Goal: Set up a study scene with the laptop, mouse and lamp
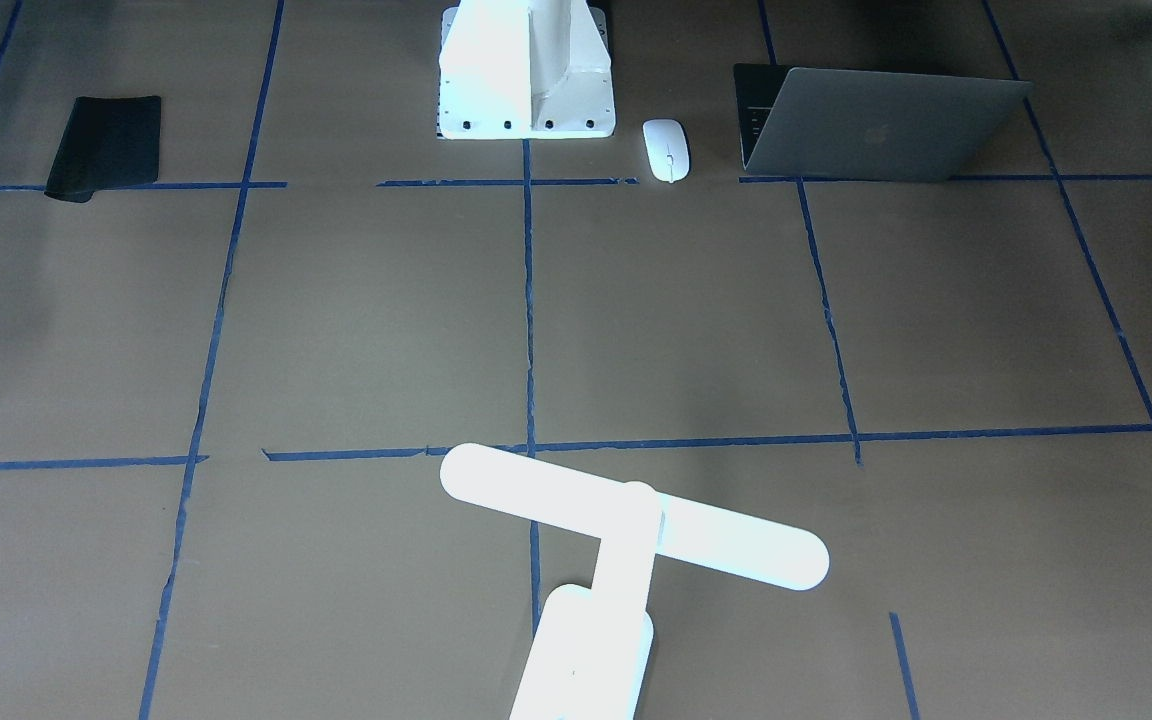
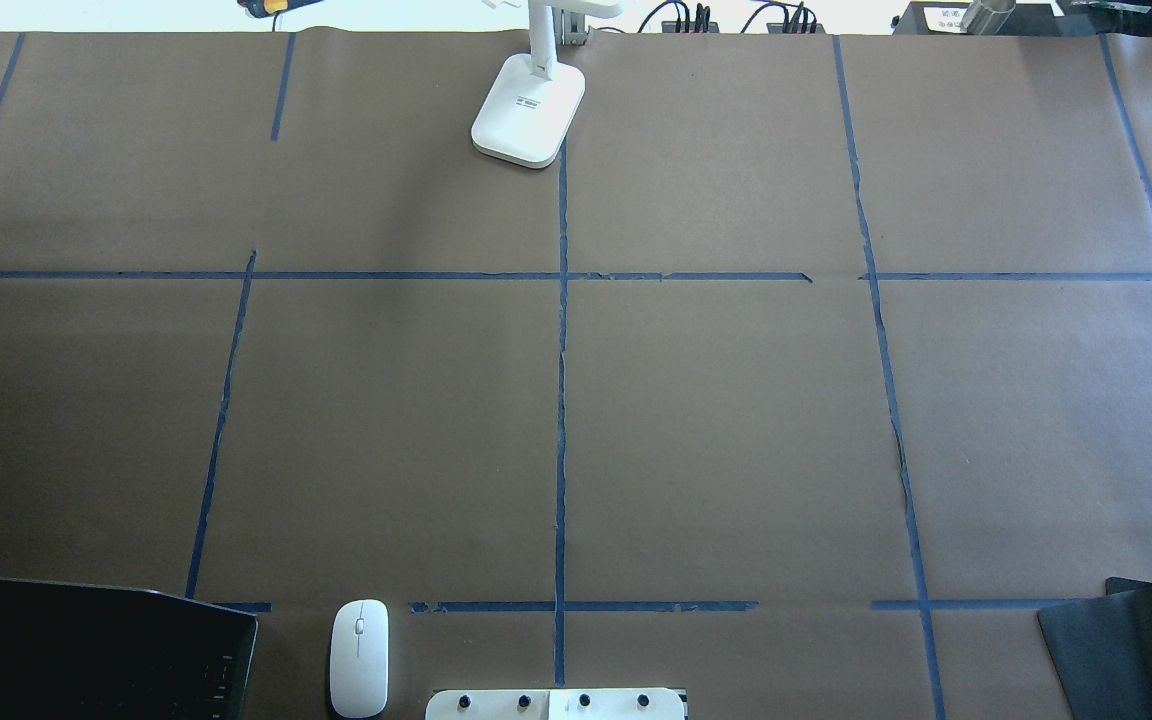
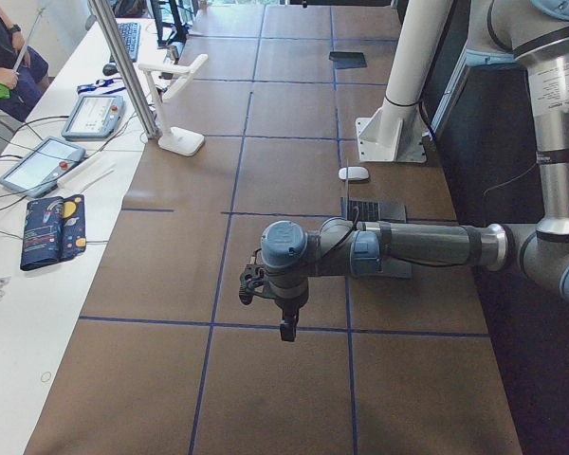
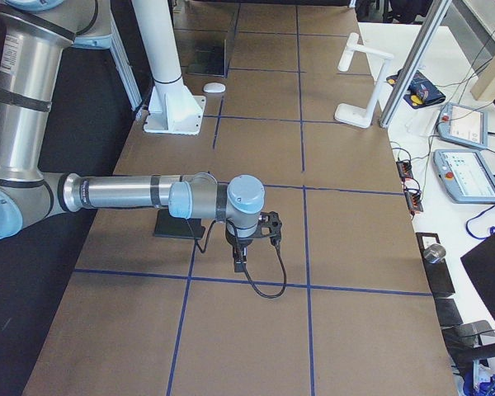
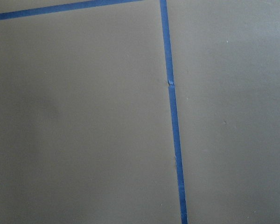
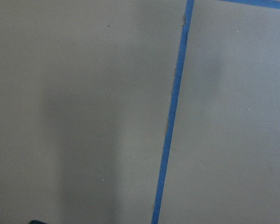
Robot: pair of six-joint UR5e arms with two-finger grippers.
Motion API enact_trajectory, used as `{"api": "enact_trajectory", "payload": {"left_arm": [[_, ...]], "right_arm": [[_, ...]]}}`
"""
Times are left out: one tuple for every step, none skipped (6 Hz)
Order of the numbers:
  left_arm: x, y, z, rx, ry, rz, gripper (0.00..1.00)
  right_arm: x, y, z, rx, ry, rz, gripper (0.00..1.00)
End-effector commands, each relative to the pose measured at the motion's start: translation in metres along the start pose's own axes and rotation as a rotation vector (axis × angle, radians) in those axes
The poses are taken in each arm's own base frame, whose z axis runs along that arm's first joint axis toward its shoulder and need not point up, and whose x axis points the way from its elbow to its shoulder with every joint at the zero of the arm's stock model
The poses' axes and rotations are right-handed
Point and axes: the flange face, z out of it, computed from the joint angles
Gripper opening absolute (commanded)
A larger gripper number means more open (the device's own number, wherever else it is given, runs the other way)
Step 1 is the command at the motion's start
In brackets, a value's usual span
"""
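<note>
The left gripper (image 3: 286, 331) was seen only from the table's end, hung pointing down above the brown paper-covered table (image 2: 736, 420) off the robot's left side, with nothing seen in it; whether its jaws were spread or pressed together could not be told. The laptop (image 2: 86, 650) was set open at the robot's edge of the table on its left side, the lid raised and its logo turned toward the operators' side. Just beside it the mouse (image 2: 358, 657) was laid flat, between the laptop and the white bolted pedestal (image 2: 556, 704). The lamp (image 2: 528, 120) was stood upright at the far edge, its base touching the central line of blue tape (image 2: 561, 450), well apart from laptop and mouse. A black mat (image 2: 1116, 645) was laid at the near edge on the right. The right gripper (image 4: 239, 264) was likewise hung above bare paper, nothing seen in it, and the state of its jaws could not be told.
</note>
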Motion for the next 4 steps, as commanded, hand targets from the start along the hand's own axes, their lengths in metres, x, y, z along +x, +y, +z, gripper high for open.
{"api": "enact_trajectory", "payload": {"left_arm": [[-0.002, 0.000, 0.003, -0.006, -0.001, -0.001, 1.00], [-0.001, 0.000, 0.001, -0.003, -0.004, 0.002, 1.00], [0.002, -0.003, -0.002, 0.004, -0.007, 0.004, 1.00], [0.008, -0.016, -0.011, 0.031, -0.012, 0.029, 1.00]], "right_arm": [[-0.001, -0.002, 0.000, 0.001, -0.001, -0.003, 1.00], [-0.002, -0.002, -0.001, 0.002, -0.001, -0.005, 1.00], [-0.003, -0.003, -0.001, 0.005, -0.004, -0.007, 1.00], [-0.002, -0.003, -0.001, 0.005, -0.002, -0.007, 1.00]]}}
